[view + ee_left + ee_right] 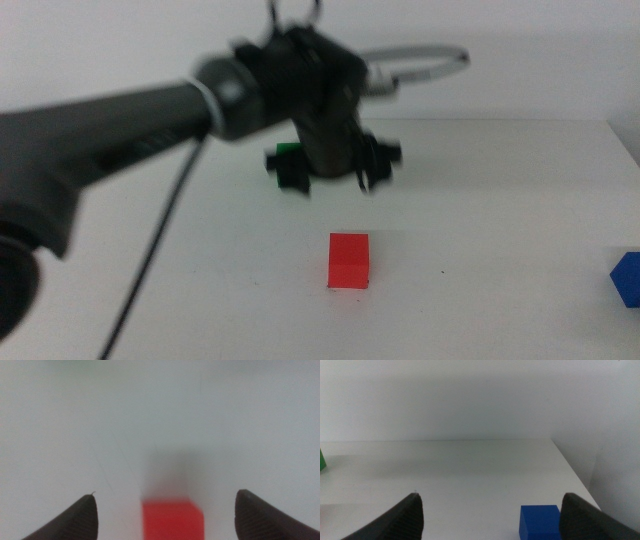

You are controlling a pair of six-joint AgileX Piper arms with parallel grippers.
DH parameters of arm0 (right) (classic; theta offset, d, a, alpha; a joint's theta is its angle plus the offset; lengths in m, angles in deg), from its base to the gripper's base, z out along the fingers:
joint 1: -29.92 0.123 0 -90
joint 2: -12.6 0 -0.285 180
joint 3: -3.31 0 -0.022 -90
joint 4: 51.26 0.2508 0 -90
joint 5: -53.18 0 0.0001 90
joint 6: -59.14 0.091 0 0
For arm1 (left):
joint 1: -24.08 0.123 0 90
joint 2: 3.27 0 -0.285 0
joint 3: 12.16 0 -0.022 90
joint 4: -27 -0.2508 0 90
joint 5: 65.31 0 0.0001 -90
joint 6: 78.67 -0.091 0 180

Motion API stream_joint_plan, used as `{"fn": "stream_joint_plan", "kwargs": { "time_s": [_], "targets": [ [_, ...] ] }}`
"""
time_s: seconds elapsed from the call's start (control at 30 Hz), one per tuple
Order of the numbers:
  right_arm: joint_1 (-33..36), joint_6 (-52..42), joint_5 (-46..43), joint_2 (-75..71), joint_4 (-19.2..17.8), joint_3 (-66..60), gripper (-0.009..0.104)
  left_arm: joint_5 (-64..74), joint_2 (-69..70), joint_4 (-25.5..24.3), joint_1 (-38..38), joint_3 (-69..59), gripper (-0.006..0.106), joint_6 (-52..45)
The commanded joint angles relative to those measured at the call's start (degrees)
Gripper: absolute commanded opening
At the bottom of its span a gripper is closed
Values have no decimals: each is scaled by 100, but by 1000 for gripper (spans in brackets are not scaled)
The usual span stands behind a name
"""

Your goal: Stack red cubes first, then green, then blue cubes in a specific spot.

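Note:
The red cube (349, 261) sits on the white table, near the middle front. My left gripper (335, 178) hovers above and just behind it, jaws open and empty. In the left wrist view the red cube (172, 520) lies between the wide-open jaws of the left gripper (166, 494), blurred. The green cube (287, 151) is mostly hidden behind the left gripper. The blue cube (628, 278) sits at the right edge. In the right wrist view the right gripper (492, 496) is open and empty, with the blue cube (540, 522) beside one jaw and the green cube (322, 460) far off. The spot's marks do not show.
The left arm (110, 130) and its cable (150, 260) cross the left half of the middle view. The table's far edge (500, 120) meets a white wall. The table's right edge (575, 475) runs close to the blue cube.

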Motion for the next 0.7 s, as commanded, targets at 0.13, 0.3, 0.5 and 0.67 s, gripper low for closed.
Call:
{"fn": "stream_joint_plan", "kwargs": {
  "time_s": [0.13, 0.3, 0.5, 0.67],
  "targets": [
    [-34, -9, -34, -27, -26, -15, 79, 28, -269, -374, 898, 917, 90, -403],
    [-34, -9, -34, -27, -26, -15, 79, 92, -1231, 515, 1558, 1967, 88, -1460],
    [-34, -9, -34, -27, -26, -15, 79, 184, -2243, 542, 1667, 2949, 88, -1551],
    [-34, -9, -34, -27, -26, -15, 79, 189, -2661, 689, 1667, 3191, 88, -1656]
  ]
}}
